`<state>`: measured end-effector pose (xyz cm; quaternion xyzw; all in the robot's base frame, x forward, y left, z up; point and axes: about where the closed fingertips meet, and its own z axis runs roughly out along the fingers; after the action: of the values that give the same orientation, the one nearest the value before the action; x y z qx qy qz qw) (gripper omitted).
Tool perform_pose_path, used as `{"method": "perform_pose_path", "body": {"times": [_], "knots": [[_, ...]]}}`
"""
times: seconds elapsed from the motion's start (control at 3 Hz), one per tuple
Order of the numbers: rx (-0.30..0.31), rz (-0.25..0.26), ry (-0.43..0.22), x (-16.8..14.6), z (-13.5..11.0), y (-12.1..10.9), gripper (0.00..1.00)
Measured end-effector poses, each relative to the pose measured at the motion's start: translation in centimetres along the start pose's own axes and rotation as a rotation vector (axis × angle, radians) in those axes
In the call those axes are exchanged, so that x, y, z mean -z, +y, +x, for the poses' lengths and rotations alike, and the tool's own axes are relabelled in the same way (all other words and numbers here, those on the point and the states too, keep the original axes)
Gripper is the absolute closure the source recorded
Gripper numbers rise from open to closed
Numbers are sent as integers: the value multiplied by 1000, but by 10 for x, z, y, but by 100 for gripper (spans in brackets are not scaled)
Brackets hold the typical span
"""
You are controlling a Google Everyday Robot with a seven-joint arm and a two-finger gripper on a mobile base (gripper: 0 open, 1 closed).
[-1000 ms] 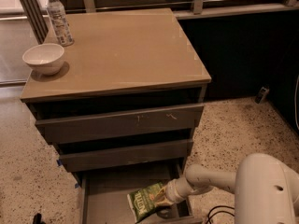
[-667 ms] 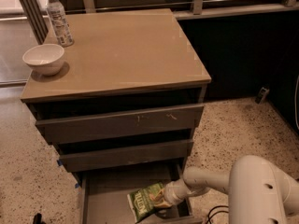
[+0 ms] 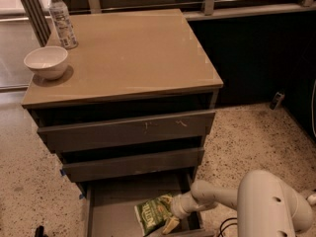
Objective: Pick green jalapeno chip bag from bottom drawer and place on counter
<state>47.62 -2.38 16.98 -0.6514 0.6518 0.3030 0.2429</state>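
The bag (image 3: 152, 212) lies on the floor of the open bottom drawer (image 3: 111, 206), right of centre. The gripper (image 3: 171, 222) is inside the drawer at the bag's right edge; whether it grips the bag cannot be determined. The counter (image 3: 133, 53) carries a bowl (image 3: 46, 61) and a bottle (image 3: 61, 19).

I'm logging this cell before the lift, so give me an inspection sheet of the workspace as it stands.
Surface: smooth tan-brown square counter, on the three-drawer cabinet.
Job's things: crinkly green jalapeno chip bag lies in the open grey bottom drawer.
Clutter: white round bowl, clear plastic water bottle, both on counter's left.
Grippers: gripper down in the drawer, at the bag's right edge.
Cables: dark cable by the robot's base.
Surroundings: speckled terrazzo floor, dark wall panel.
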Motion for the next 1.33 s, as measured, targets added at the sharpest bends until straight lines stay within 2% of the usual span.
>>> {"method": "perform_pose_path", "body": {"times": [0.67,1.33], "knots": [[22,52,-14,-17,9,-13,2],[47,78,39,-34,24,-12,8]]}}
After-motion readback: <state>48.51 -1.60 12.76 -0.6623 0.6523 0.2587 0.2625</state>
